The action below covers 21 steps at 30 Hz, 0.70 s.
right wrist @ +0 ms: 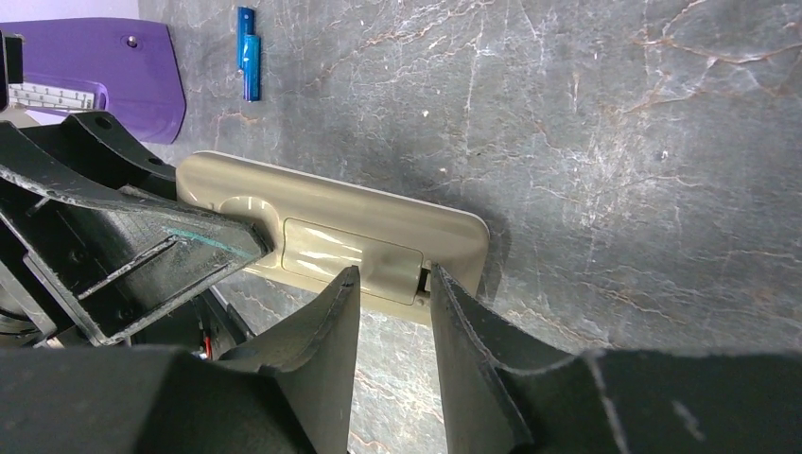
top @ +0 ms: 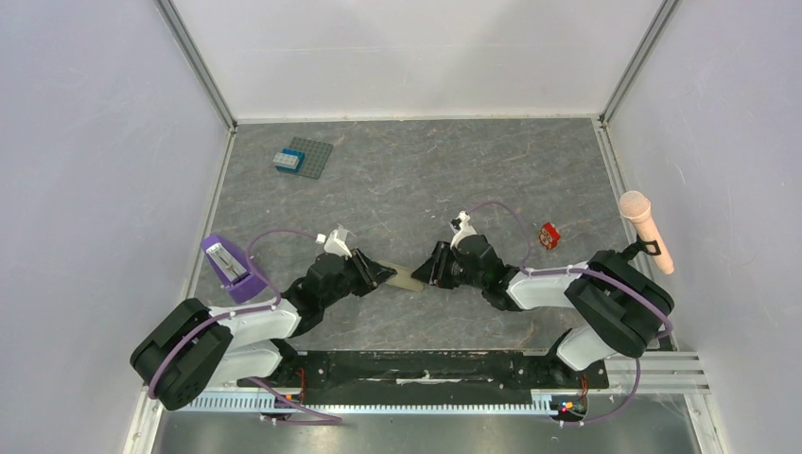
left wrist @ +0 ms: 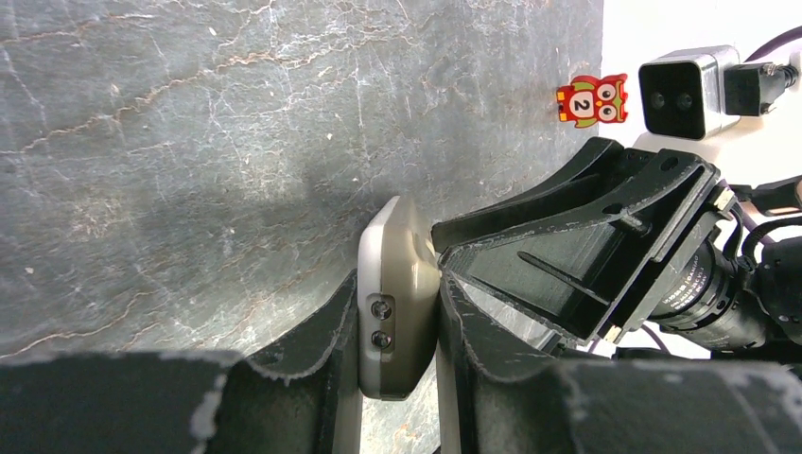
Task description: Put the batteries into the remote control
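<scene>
Left hand (left wrist: pixel 397 281) is clamped on one end of the remote control (right wrist: pixel 331 225), holding it near the table's (top: pixel 426 170) middle, close to the near edge. Right hand (right wrist: pixel 392 274) meets the remote's other end. Its fingers (right wrist: pixel 326 317) stand slightly apart at the long edge, beside the battery cover. Cannot tell whether they pinch anything.

The two hands face each other tip to tip and crowd that spot. A broad stretch of table runs from them to the far wall.

Remote: slim beige-white plastic slab with rounded corners, back face up, showing a smooth rectangular cover panel and a round dimple.

Batteries (right wrist: pixel 248 52): two small glossy blue cylinders lying side by side on the table, well apart from the remote, just beside a purple plastic object (top: pixel 232 268) at the left edge.

Grey studded plate (top: pixel 307 158) with a blue brick (top: pixel 286 161) sits far left. Red owl tile (top: pixel 549 235) lies right of the right hand. A pink microphone (top: pixel 646 230) lies along the right edge.

The table is dark grey, stone-look, with pale veins and a matte finish. Pale walls (top: pixel 95 142) enclose it, with metal rails along the edges.
</scene>
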Available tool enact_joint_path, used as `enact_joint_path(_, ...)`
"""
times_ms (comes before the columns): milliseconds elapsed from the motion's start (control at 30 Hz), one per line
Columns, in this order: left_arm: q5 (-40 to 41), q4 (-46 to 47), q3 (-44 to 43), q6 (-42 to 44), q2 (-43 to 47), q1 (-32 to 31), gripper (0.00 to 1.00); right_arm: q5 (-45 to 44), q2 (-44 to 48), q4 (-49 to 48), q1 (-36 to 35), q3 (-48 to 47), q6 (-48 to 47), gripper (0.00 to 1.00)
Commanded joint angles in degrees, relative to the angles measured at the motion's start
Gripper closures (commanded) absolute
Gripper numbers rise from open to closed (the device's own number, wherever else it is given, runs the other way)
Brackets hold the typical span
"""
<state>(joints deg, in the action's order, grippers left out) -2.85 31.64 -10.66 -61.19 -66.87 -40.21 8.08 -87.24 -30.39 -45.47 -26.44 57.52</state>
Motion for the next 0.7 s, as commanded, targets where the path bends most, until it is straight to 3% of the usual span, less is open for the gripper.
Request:
enact_joint_path(0, 1.71, -7.25, 0.9, 3.37, -2.6, -0.23, 0.98, 0.74, -2.7, -0.77, -0.19, -0.31, 0.15, 0.64)
enact_joint_path(367, -2.1, -1.75, 0.89, 2.16, -8.21, -0.22, 0.98, 10.92, -7.64, -20.7, -0.14, 7.61, 9.88, 0.64)
enact_joint_path(667, -2.01, 1.26, 1.69, 0.54, -10.21, -0.59, 0.98, 14.57, -10.92, -35.86, -0.33, 8.75, 13.81, 0.64)
